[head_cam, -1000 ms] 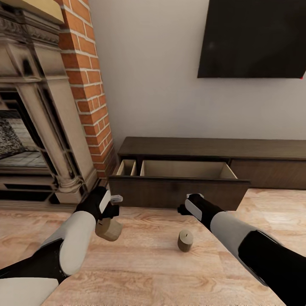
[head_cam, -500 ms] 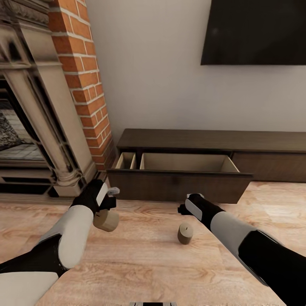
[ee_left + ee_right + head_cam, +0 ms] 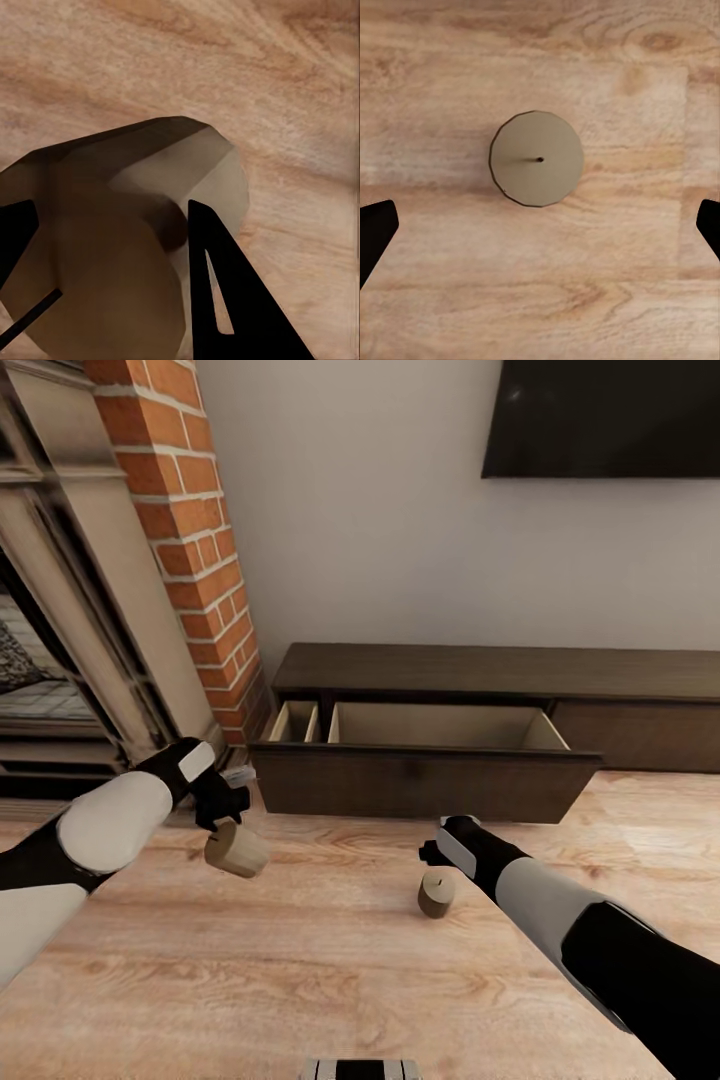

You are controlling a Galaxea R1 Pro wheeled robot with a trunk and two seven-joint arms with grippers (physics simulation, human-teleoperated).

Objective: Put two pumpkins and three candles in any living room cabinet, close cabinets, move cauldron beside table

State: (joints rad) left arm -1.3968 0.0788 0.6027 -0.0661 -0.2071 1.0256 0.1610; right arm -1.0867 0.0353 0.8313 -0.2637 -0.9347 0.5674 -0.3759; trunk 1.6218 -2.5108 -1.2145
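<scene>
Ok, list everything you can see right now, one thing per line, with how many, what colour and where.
candles: two, grey-beige; one held tilted in the left gripper, one upright on the floor under the right gripper
cabinet: one, dark brown, against the wall, its left drawer pulled open, pale beige inside
fireplace: one, beige, far left
brick column: one, red-orange, beside the fireplace
screen: one, black, on the wall
floor: light wood
left gripper: shut on a candle
right gripper: open, above the floor candle

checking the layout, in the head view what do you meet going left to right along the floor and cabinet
fireplace → brick column → held candle → standing candle → right gripper; behind them the open drawer.
</scene>
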